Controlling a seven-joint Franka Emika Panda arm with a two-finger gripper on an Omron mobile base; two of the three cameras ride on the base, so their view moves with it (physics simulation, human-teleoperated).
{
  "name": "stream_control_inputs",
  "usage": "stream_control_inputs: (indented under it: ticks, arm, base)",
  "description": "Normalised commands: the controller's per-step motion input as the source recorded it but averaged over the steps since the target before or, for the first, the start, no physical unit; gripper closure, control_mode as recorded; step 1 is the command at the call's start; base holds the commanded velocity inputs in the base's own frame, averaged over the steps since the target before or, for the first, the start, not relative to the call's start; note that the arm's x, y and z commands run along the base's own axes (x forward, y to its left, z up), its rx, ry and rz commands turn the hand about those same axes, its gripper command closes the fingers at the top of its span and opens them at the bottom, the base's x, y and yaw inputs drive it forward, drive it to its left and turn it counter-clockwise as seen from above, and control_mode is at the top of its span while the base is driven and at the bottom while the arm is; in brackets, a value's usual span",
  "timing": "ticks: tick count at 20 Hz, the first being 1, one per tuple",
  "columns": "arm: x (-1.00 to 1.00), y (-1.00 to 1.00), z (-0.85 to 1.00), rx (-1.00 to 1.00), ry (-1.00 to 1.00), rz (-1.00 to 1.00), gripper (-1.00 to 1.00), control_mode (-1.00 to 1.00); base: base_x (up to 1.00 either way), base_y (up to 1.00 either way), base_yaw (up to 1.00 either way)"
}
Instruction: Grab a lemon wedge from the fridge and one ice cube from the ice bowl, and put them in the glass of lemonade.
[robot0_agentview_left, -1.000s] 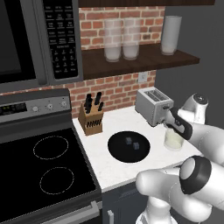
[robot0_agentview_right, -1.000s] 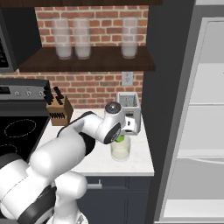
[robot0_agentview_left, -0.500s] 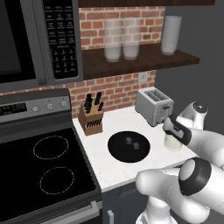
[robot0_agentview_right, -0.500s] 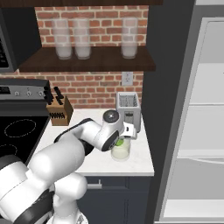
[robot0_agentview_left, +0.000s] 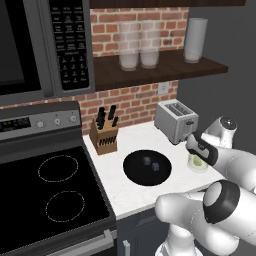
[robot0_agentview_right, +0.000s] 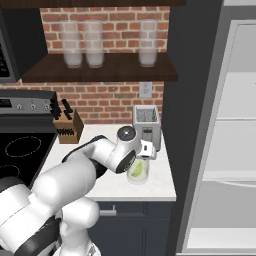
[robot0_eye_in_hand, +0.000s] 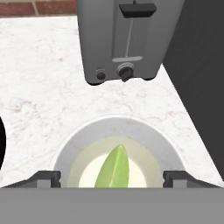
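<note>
Lemon wedge lies in the glass of lemonade on the bench, long axis toward the toaster. Your end effector hangs spread and empty, fingertips astride the rim. Wedge step looks finished; next, move to the ice bowl for one ice cube.

Lemon wedge lay in glass of lemonade by toaster; 2 ice cubes sat in black ice bowl; fridge stood open.
</note>
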Motion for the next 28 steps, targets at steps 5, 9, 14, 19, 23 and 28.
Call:
stream_control_inputs:
  ticks: [5,9,14,19,23,28]
  arm:
    - [0.00,0.00,0.15,0.00,0.01,0.00,-1.00,-1.00]
    - [0.00,0.00,0.38,0.01,0.00,0.00,-1.00,-1.00]
    - [-0.08,0.00,0.35,0.05,-0.02,0.01,-1.00,-1.00]
    - [-0.47,0.04,0.21,0.03,-0.05,0.09,-1.00,-1.00]
    - [-0.54,0.15,0.15,0.00,-0.05,0.13,-1.00,-1.00]
    - [-0.43,0.36,0.19,0.00,-0.03,0.16,-1.00,-1.00]
  base:
    - [0.00,0.00,0.00]
    - [0.00,0.00,0.00]
    - [0.00,0.00,0.00]
    - [0.00,0.00,0.00]
    - [0.00,0.00,0.00]
    - [0.00,0.00,0.00]
